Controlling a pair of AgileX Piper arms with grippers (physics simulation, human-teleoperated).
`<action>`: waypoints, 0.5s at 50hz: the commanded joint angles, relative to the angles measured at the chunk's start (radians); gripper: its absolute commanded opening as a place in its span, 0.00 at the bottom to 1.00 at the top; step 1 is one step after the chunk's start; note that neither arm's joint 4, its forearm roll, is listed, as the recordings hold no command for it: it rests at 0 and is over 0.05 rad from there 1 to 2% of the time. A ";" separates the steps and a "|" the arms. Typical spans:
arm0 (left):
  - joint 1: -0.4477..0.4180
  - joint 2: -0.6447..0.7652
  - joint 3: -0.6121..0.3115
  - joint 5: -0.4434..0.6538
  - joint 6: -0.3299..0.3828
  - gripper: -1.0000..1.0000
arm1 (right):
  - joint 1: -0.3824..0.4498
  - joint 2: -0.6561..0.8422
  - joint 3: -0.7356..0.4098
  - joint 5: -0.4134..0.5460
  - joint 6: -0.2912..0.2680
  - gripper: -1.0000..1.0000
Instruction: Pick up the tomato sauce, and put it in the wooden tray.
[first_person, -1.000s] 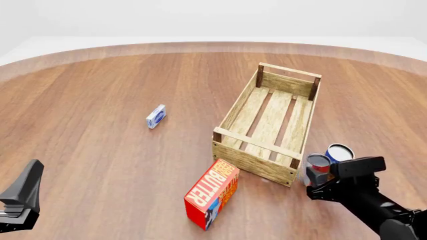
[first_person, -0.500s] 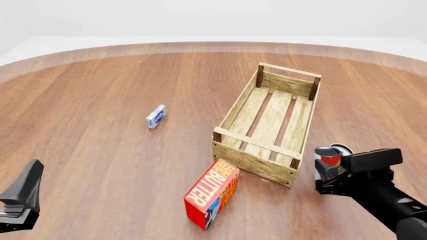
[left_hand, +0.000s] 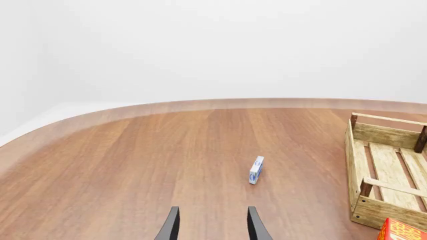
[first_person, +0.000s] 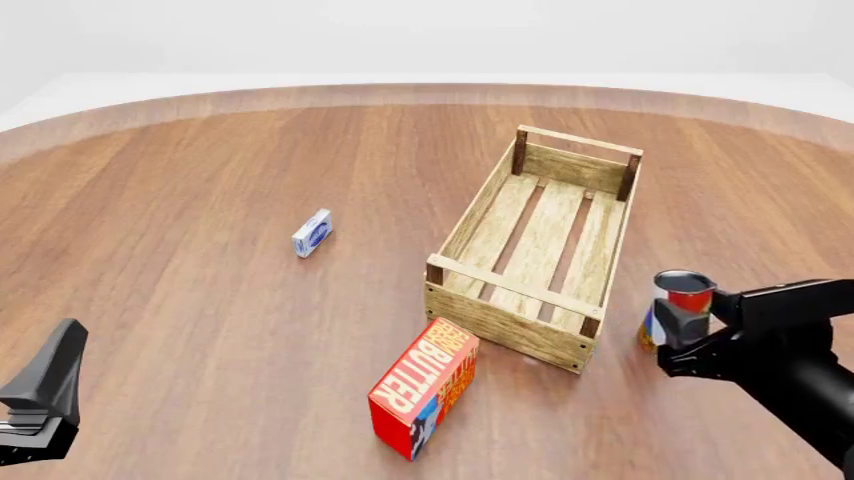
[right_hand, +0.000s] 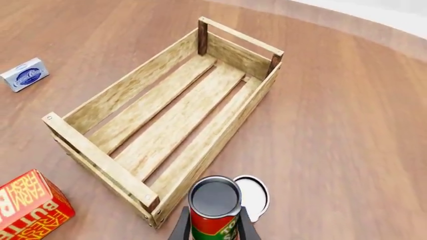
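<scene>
While the left gripper (left_hand: 212, 227) hangs idle, its wrist view shows the two fingers parted with nothing between them, a small blue-and-white box (left_hand: 256, 170) ahead at about 1 o'clock of them, and the wooden tray (left_hand: 368, 171) off at 2 o'clock with no can in the part that shows.

Seen from the front, the right gripper (first_person: 683, 335) holds the tomato sauce (first_person: 683, 295) upright and apparently raised off the table (first_person: 200, 200), at roughly 4 o'clock of the tray's middle and just outside its long right wall. A second can (first_person: 649, 330) shows only as a sliver behind the fingers. A red butter box (first_person: 424, 388) lies at 7 o'clock of the tray.

From the right wrist, the jaws are closed on the red-and-green can, silver top up, with the other can's white lid just beside it below. The tray's slats are bare.

My reading: the pick is done; carrying the can over the wall toward 10 o'clock, lowering and releasing remain.
</scene>
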 joint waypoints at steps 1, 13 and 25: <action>0.000 0.000 0.000 0.000 0.000 1.00 | -0.008 -0.109 -0.032 0.102 0.009 0.00; 0.000 0.000 0.000 0.000 0.000 1.00 | -0.009 -0.162 -0.060 0.148 0.005 0.00; 0.000 0.000 0.000 0.000 0.000 1.00 | -0.005 -0.200 -0.084 0.177 0.009 0.00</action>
